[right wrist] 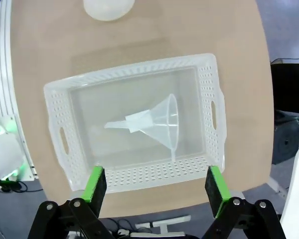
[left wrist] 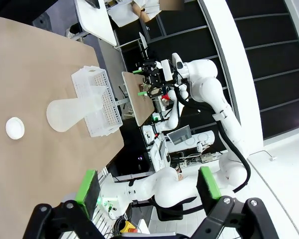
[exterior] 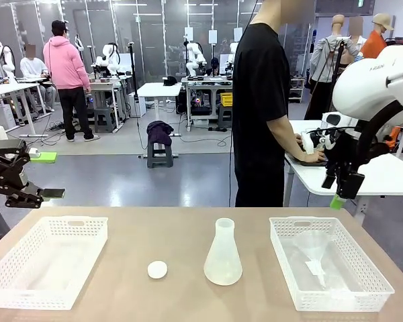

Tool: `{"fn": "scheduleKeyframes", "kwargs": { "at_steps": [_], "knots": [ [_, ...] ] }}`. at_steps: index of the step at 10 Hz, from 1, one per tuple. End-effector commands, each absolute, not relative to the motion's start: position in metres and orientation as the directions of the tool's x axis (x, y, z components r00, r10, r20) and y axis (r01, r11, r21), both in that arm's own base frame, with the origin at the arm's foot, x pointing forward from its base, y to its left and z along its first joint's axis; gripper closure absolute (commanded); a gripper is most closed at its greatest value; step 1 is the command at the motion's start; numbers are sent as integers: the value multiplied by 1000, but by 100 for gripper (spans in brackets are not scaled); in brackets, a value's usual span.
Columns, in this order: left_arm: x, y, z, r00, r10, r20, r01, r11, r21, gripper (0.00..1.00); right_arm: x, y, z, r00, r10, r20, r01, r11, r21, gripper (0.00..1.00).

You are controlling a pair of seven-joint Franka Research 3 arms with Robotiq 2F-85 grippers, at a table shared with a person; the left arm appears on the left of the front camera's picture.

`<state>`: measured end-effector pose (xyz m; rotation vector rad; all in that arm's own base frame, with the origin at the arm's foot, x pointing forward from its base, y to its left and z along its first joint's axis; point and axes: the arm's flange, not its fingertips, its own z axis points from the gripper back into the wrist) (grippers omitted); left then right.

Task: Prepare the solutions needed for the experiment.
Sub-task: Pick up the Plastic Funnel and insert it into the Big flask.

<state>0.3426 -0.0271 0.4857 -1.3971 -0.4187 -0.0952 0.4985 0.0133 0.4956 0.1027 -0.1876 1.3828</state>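
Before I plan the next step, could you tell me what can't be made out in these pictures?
- Front view: whether the flask holds any liquid; its frosted wall blurs the contents.
- Right wrist view: most of the flask, cut off by the top edge.
- Front view: the clear funnel is only a faint outline inside the right basket.

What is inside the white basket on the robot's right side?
A clear funnel lies on its side in the basket. The bare floor shows through it; nothing is covered.
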Motion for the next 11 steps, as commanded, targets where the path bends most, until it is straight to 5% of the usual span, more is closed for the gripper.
{"fn": "scheduleKeyframes", "kwargs": {
  "at_steps": [1,11],
  "knots": [
    [344,-29,488,924,189,332,306,157,-939,0,525,10,485,149,973,178,-989,148,19,0],
    [344,-29,488,924,189,332,306,157,-939,0,572,12,408,65,980,190,-958,8,288,0]
  ]
}}
